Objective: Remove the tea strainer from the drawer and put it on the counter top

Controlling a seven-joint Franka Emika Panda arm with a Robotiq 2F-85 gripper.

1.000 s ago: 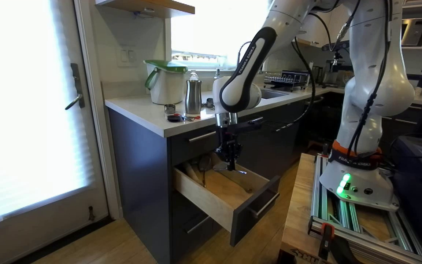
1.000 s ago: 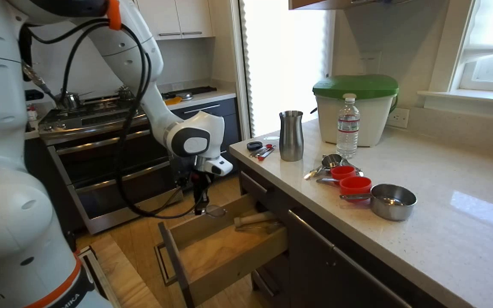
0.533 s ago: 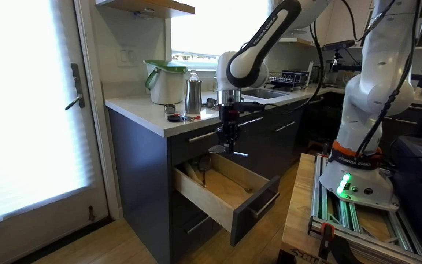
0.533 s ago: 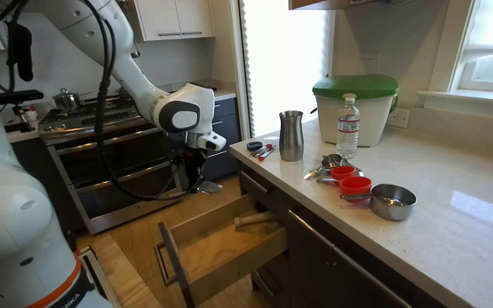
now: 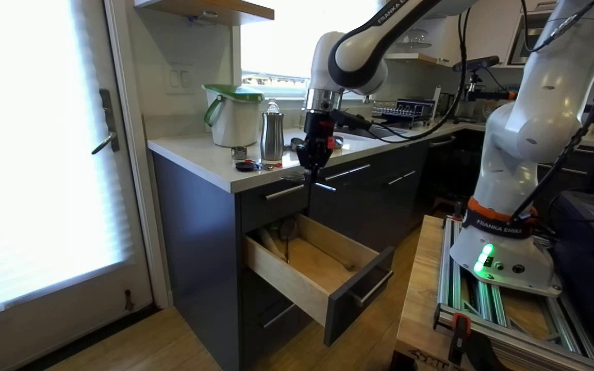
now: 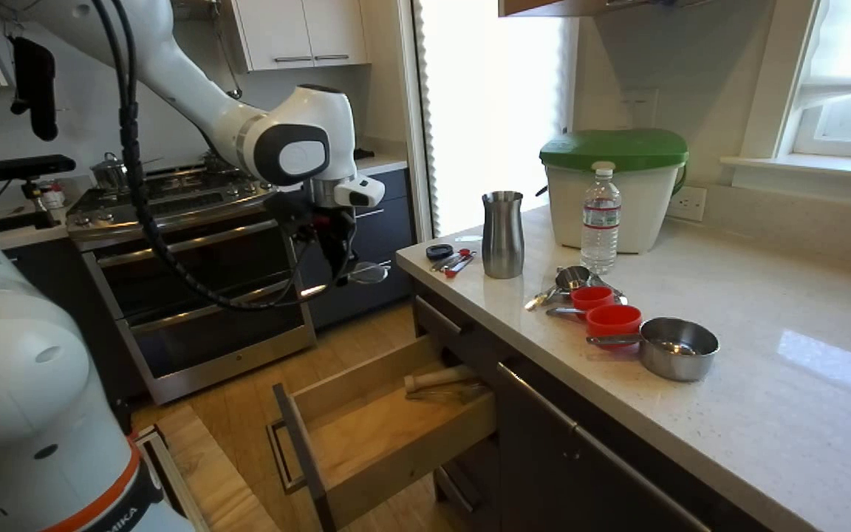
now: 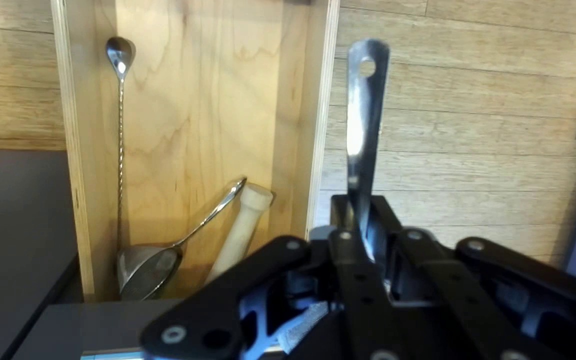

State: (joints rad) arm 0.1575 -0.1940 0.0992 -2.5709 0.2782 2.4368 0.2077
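The tea strainer has a flat metal handle with a hole and a round mesh bowl, seen in both exterior views. My gripper is shut on the handle near the bowl, in both exterior views and in the wrist view. It holds the strainer in the air above the open drawer, near the height of the counter top. The bowl is mostly hidden behind the fingers in the wrist view.
Inside the drawer lie a twisted spoon, another strainer and a wooden pestle. On the counter top stand a steel shaker, a water bottle, a green-lidded bin, measuring spoons and measuring cups.
My gripper has risen with the strainer, from inside or just over the drawer to near counter height. The drawer and the things on the counter have not moved.
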